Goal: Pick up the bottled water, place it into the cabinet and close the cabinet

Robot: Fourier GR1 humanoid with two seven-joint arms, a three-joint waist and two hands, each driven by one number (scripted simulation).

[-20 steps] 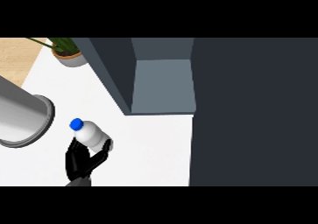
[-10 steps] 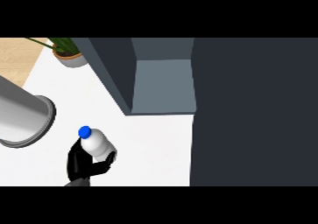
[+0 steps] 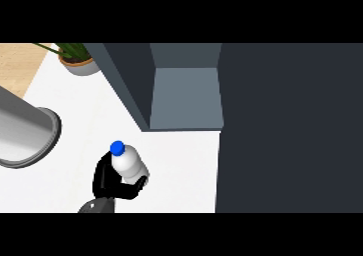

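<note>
bottled water (image 3: 127,162) with a blue cap sits clasped in the curled fingers of the left hand (image 3: 110,181), above the white counter (image 3: 176,165), just before the open cabinet (image 3: 185,97).

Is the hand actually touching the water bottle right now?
Touching. The head view shows the black left hand with its fingers curled round the lower body of the water bottle, whose blue cap points up and left.

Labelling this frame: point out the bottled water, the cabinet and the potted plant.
bottled water (image 3: 129,166), head view, on its white body.
cabinet (image 3: 185,95), head view, on its inner shelf floor.
potted plant (image 3: 79,65), head view, on its pot.
</note>
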